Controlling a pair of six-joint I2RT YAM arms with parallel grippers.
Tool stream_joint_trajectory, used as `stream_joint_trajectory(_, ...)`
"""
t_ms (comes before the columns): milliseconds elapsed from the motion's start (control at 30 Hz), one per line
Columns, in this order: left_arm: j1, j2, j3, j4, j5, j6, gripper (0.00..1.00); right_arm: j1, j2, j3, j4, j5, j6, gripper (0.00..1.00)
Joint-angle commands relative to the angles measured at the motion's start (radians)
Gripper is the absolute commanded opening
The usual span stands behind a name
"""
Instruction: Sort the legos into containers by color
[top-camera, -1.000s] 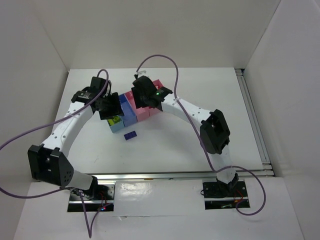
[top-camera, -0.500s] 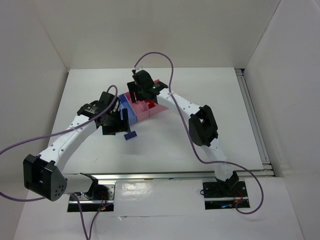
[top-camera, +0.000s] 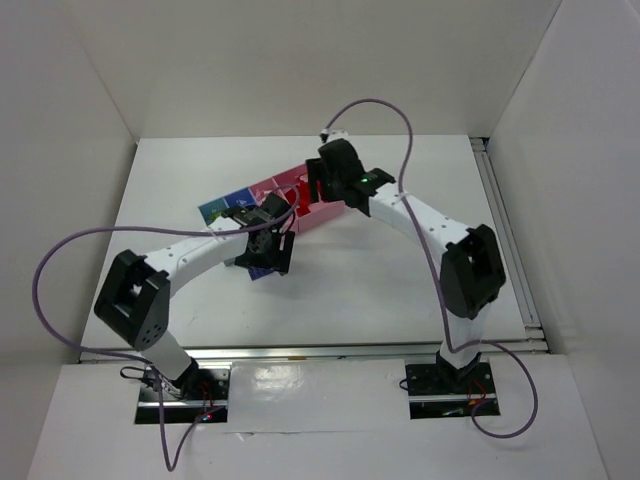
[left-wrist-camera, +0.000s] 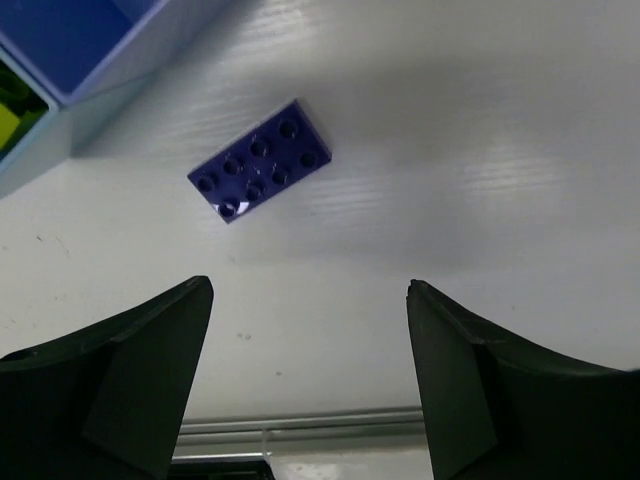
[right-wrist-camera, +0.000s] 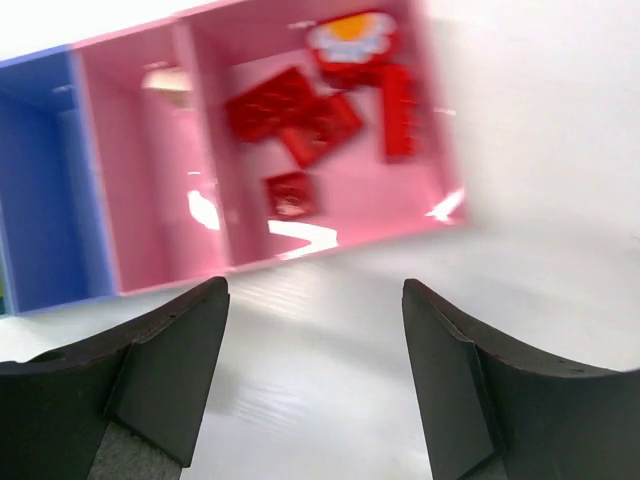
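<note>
Purple lego (left-wrist-camera: 259, 172) now lies under the wide left claw (left-wrist-camera: 308, 290), newly swung over; right claw (right-wrist-camera: 314, 287) wide too.

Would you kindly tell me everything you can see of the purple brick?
The purple brick is a dark, glossy plastic two-by-four piece, low, with eight round studs facing up. It lies flat and skewed on the white table, just off a corner of the blue tray and not in it. Nothing touches it; the open left gripper hovers above it.
</note>
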Motion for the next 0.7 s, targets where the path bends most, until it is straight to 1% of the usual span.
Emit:
stream_joint_trajectory(0, 0.003, 0.063, 0.067, 0.03, -0.102, 0.054, 0.9, -0.068, -0.118, -0.088, 0.085, 0.047, 0.014, 0.77)
stream_joint_trajectory(133, 0.014, 0.152, 0.083, 0.062, -0.132, 0.104, 0.9, -0.104, -0.163, -0.155, 0.062, 0.047, 0.023, 0.77)
stream_joint_trajectory(233, 0.025, 0.187, 0.092, 0.088, -0.099, 0.126, 0.88, -0.123, -0.177, -0.184, 0.071, 0.035, 0.046, 0.77)
stream_joint_trajectory(267, 0.025, 0.196, 0.083, 0.107, -0.062, 0.136, 0.87, -0.123, -0.186, -0.198, 0.071, 0.021, 0.046, 0.77)
stream_joint_trajectory(400, 0.046, 0.196, 0.057, 0.153, 0.016, 0.147, 0.86, -0.123, -0.186, -0.22, 0.08, 0.001, 0.055, 0.77)
stream_joint_trajectory(500, 0.046, 0.218, 0.038, 0.18, 0.016, 0.158, 0.86, -0.123, -0.186, -0.22, 0.08, 0.001, 0.055, 0.77)
stream_joint_trajectory(567, 0.055, 0.218, -0.011, 0.211, 0.029, 0.17, 0.86, -0.123, -0.186, -0.22, 0.08, 0.001, 0.055, 0.77)
stream_joint_trajectory(667, 0.075, 0.209, -0.043, 0.251, 0.098, 0.17, 0.84, -0.123, -0.186, -0.229, 0.089, 0.001, 0.055, 0.77)
